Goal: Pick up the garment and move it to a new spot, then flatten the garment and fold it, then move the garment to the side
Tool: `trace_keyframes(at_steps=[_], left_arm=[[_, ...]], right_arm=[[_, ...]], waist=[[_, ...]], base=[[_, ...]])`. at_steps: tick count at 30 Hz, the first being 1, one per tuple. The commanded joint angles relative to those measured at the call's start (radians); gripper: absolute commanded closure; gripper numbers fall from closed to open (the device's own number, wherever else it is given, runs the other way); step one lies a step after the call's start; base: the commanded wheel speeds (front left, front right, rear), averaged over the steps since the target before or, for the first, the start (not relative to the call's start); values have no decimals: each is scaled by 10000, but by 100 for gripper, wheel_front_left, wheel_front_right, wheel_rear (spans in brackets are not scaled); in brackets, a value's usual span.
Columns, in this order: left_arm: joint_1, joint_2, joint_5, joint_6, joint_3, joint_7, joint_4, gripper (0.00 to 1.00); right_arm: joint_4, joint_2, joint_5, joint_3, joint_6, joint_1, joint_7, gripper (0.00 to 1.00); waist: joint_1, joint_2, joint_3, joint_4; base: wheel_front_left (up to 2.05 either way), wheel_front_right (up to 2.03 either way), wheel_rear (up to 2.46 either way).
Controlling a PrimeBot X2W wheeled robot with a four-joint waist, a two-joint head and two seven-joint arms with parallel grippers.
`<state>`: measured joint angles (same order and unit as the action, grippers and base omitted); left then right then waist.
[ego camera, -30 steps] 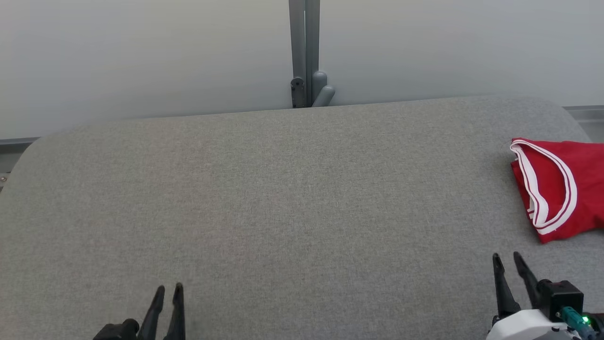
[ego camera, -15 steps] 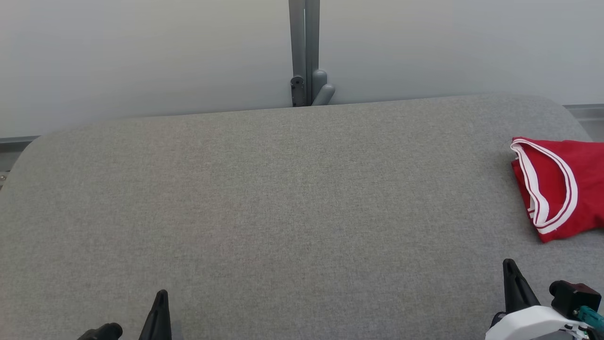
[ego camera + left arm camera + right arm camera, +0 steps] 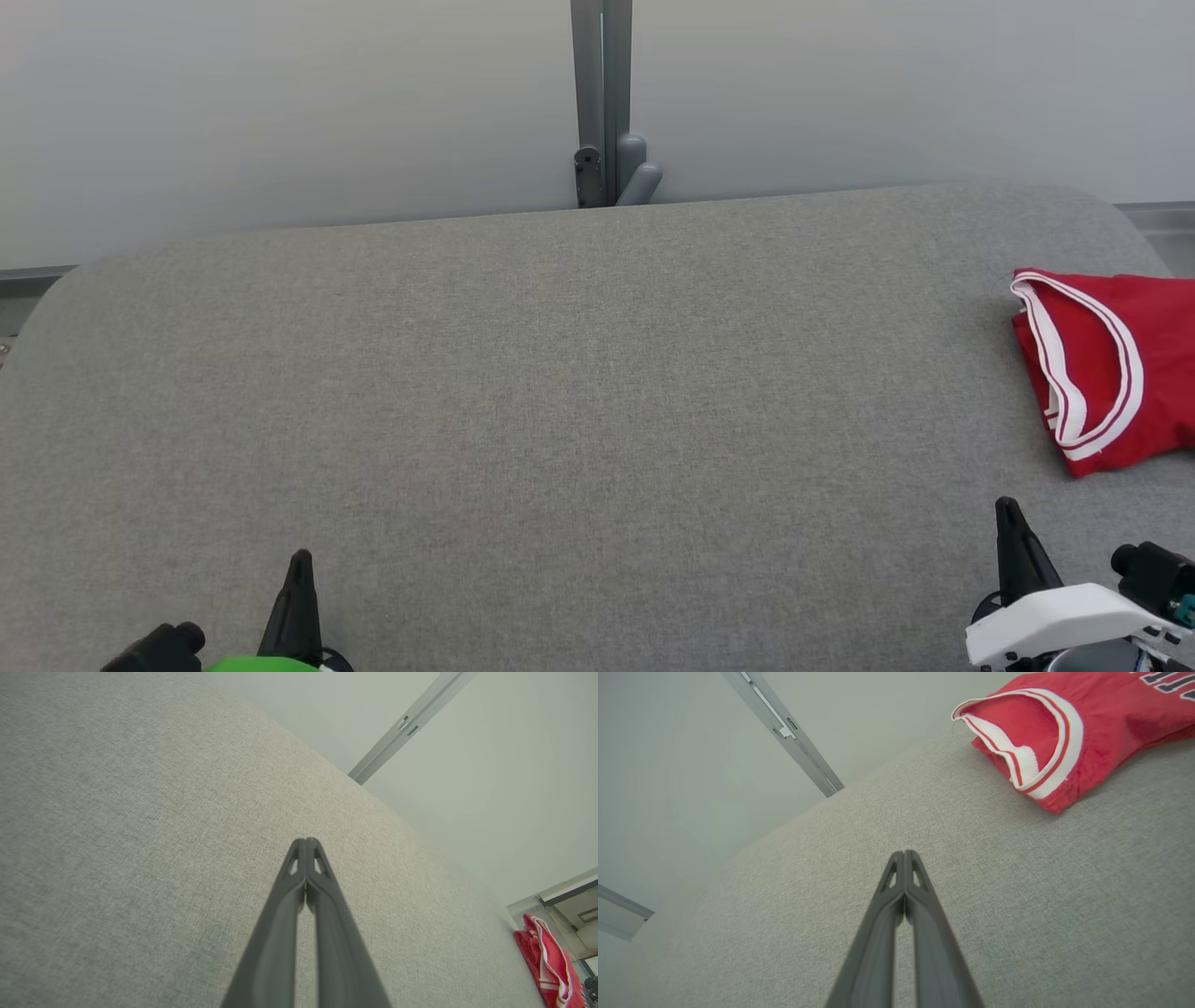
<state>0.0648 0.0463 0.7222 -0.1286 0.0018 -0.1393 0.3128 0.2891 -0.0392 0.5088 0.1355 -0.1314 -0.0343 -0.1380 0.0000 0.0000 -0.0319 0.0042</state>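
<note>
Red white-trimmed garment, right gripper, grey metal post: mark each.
red white-trimmed garment [image 3: 1167, 392], head view, red cloth beside trim
right gripper [image 3: 904, 854], right wrist view, shut fingertips
grey metal post [image 3: 602, 84], head view, upright shaft

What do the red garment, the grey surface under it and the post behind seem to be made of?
Red garment: likely soft matte jersey knit; it slumps in folds, with stitched white trim.
Grey surface: matte woven cloth covering, its flecked weave visible up close; what lies beneath is hidden.
Post: probably smooth grey-painted metal, judging by straight, crisp edges.
</note>
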Motion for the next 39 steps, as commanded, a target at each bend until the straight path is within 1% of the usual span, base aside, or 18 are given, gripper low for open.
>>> trace_keyframes(at_steps=[1, 20, 39], left_arm=[[-316, 68, 349, -10, 83, 82, -182, 100], [-689, 95, 2726, -15, 370, 762, -380, 100], [-980, 107, 4654, -20, 613, 1322, -525, 100]], right_arm=[[-180, -72, 392, -15, 3, 269, 65, 100], [-312, -90, 3312, -102, 5, 564, 710, 100], [-419, -105, 5722, -176, 6, 806, 1257, 100]], waist=[[0, 0, 3, 0], [0, 0, 71, -9], [0, 0, 138, -17]], base=[[0, 0, 0], [0, 0, 0], [0, 0, 0]])
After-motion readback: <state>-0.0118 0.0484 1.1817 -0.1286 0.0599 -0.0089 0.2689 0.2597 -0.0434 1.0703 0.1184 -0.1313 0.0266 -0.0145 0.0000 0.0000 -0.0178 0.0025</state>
